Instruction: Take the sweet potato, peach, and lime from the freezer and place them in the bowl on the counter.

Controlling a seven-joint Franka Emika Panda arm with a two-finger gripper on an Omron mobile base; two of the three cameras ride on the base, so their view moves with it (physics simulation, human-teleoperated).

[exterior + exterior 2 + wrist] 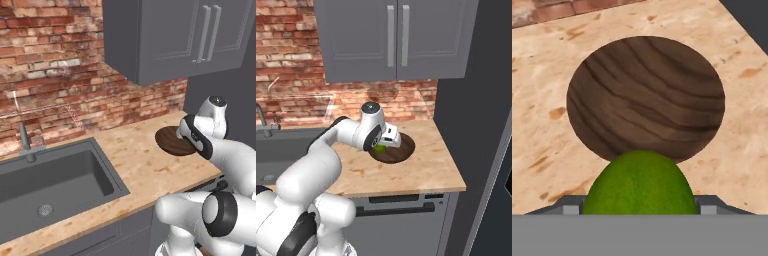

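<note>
The claw (381, 146) is closed on the lime (638, 182), held above the near rim of the bowl (646, 97) on the bench (542, 135). Released here, the lime could roll off the rim.

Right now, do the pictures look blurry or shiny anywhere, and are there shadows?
Hand view: the lime looms huge and close, wood grain on the bowl stays sharp. Right base view: soft even light, faint shadow under the bowl's rim. Left base view: no glare on the counter; the bricks look slightly smeared.
</note>
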